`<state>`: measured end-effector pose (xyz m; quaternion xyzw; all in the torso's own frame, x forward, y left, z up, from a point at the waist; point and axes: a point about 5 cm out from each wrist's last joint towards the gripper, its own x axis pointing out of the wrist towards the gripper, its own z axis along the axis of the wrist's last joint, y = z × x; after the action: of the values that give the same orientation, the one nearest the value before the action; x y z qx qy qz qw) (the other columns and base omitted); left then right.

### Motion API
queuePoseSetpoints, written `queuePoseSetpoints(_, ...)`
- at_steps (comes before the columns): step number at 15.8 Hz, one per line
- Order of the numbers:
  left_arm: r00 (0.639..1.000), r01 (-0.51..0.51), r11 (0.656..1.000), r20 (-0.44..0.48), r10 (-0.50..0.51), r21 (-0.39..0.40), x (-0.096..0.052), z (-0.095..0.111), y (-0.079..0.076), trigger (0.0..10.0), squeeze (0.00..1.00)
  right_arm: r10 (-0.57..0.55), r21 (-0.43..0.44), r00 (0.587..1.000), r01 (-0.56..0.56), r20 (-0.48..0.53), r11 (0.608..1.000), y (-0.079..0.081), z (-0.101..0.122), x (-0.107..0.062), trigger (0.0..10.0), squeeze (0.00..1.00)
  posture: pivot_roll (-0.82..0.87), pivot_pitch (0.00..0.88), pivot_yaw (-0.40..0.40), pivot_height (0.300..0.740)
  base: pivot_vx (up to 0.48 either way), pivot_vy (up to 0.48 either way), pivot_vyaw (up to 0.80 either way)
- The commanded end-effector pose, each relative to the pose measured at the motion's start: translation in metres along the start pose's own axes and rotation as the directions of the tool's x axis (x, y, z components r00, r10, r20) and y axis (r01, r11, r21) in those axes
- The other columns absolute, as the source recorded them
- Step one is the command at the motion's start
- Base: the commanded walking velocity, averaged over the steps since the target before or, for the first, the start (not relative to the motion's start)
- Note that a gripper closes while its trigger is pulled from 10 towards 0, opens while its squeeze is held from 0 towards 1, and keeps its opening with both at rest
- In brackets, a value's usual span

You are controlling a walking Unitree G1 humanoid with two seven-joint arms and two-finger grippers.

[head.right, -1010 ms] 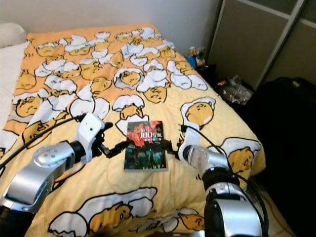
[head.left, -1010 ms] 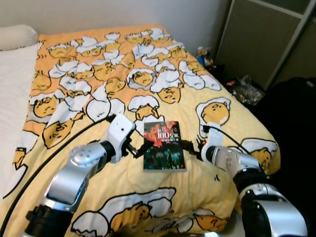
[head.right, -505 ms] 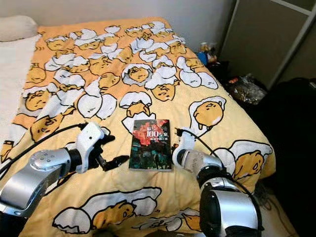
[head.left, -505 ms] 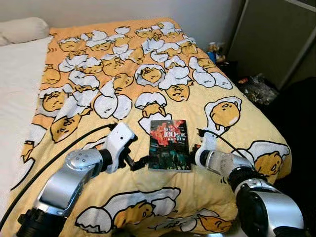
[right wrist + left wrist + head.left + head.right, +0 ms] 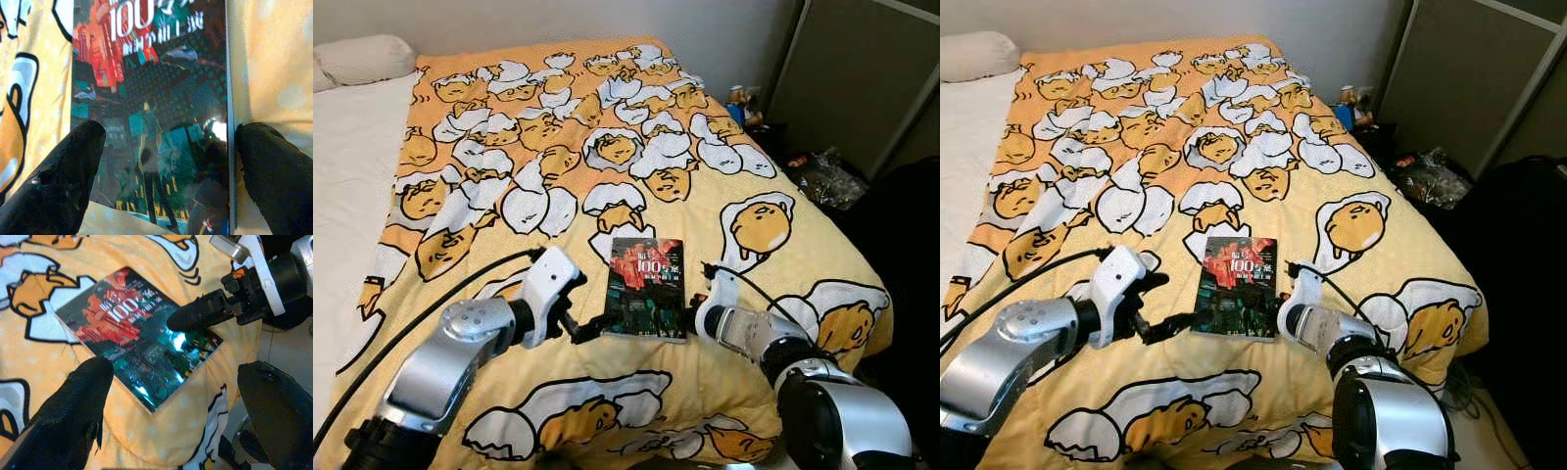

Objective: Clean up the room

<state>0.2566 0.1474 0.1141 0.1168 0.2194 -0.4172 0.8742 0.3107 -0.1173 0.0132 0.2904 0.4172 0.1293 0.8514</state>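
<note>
The bed (image 5: 372, 196), under a yellow egg-print blanket (image 5: 607, 147), carried a book (image 5: 646, 288) flat near its foot edge, long axis running head to foot, title end toward the pillow (image 5: 362, 59). Left pincer (image 5: 590, 327) stood spread at the book's near-left corner, right pincer (image 5: 161, 161) spread astride its width, neither gripping. Judged light, stiff, glossy-slippery on soft bedding; best pinched across the long edges.

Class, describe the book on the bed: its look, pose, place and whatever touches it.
The book is a thin paperback with a glossy dark cover in red and teal, "100" printed in white near its top. It lies flat, closed and face up on the yellow egg-print blanket, near the bed's foot. The left hand meets its near left corner; the right hand, fingers open, sits at its right edge.
</note>
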Motion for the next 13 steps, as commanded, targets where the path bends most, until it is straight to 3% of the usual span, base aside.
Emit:
queuePoseSetpoints(1, 1.000, 0.005, 1.000, -0.009, -0.005, 0.022, -0.001, 0.001, -0.002, 10.0, 0.00, -0.009, 0.018, 0.999, 0.010, -0.039, 1.000, -0.004, -0.011, 0.001, 10.0, 0.21, 0.03, 0.000, 0.027, 0.740, 0.000, 0.000, 0.00)
queuePoseSetpoints(2, 1.000, 0.006, 1.000, -0.010, -0.006, 0.023, -0.001, 0.001, -0.002, 10.0, 0.00, -0.002, 0.043, 0.999, 0.004, -0.045, 0.999, -0.005, -0.015, 0.001, 10.0, 0.01, 0.03, 0.000, 0.024, 0.740, 0.000, 0.000, 0.00)
queuePoseSetpoints(7, 1.000, -0.004, 1.000, -0.014, 0.005, 0.025, -0.002, 0.001, -0.003, 10.0, 0.00, 0.040, 0.149, 0.999, -0.035, -0.025, 0.988, 0.000, -0.024, 0.005, 10.0, 0.00, 0.05, 0.007, 0.030, 0.740, 0.000, 0.000, 0.00)
queuePoseSetpoints(10, 1.000, -0.016, 1.000, -0.013, 0.017, 0.025, -0.004, 0.001, -0.001, 10.0, 0.00, 0.108, 0.212, 0.991, -0.123, 0.080, 0.970, 0.010, -0.011, 0.006, 10.0, 0.00, 0.07, 0.042, 0.034, 0.740, 0.000, 0.000, 0.00)
queuePoseSetpoints(13, 1.000, -0.023, 0.999, -0.014, 0.023, 0.026, -0.005, 0.000, 0.000, 10.0, 0.00, 0.111, 0.305, 0.980, -0.158, 0.164, 0.939, 0.011, 0.000, 0.004, 10.0, 0.00, 0.06, 0.047, 0.030, 0.740, 0.000, 0.000, 0.00)
